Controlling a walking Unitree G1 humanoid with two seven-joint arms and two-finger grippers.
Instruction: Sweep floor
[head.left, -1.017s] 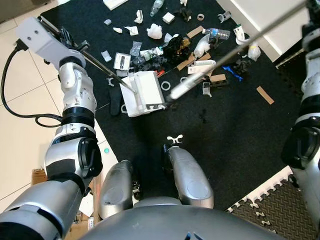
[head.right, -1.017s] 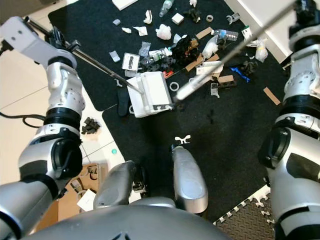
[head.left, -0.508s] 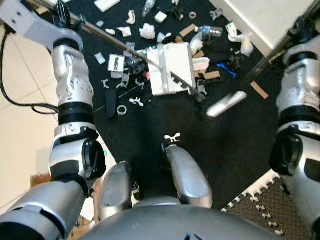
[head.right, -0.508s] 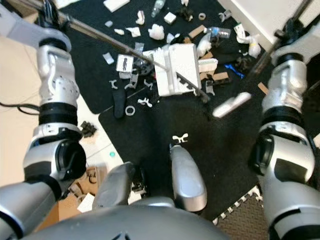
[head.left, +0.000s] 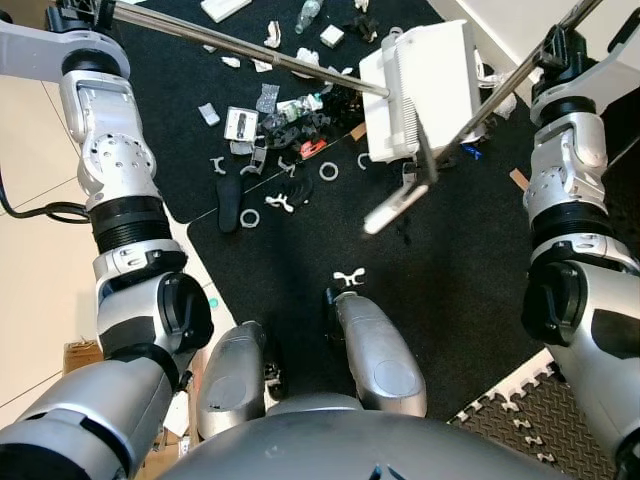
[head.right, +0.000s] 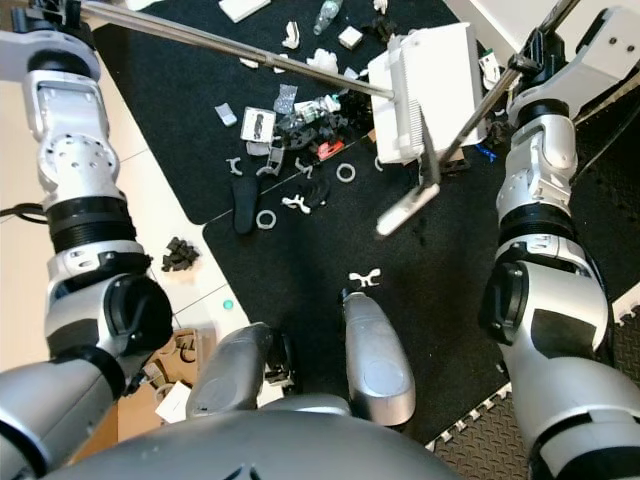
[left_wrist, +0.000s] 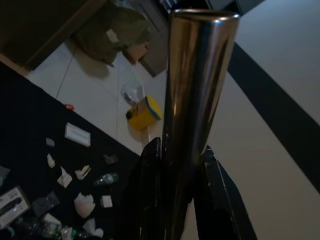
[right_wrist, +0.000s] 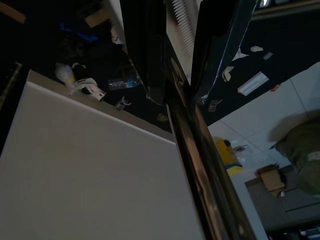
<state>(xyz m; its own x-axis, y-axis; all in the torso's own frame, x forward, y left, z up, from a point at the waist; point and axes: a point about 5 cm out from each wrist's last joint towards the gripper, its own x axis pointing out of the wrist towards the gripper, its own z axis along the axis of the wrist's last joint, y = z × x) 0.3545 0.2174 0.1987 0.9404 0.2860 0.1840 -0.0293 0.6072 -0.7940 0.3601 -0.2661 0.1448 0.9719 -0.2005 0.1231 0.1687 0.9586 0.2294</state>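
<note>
My left gripper (head.left: 88, 14), at the upper left, is shut on a long metal pole (left_wrist: 192, 100) that runs rightward to a white dustpan (head.left: 420, 85). The dustpan hangs tilted above the litter. At the upper right, my right gripper (head.left: 556, 48) is shut on the broom's metal pole (right_wrist: 187, 125), which slants down to a silver broom head (head.left: 397, 207) over the black mat (head.left: 470, 270). Litter (head.left: 290, 110) lies scattered on the mat: paper scraps, white rings and clips, a bottle, cardboard bits.
Pale tile floor (head.left: 40, 290) with a black cable (head.left: 30, 212) lies to the left. A white wall base (head.left: 490, 20) runs at the upper right. A foam puzzle mat (head.left: 530, 410) sits at the lower right. My own legs (head.left: 375, 350) stand on the black mat.
The dustpan has risen off the floor and swung right, over the right part of the litter. The broom head has pulled back from the pan. My left arm has lifted higher; my right has lowered.
</note>
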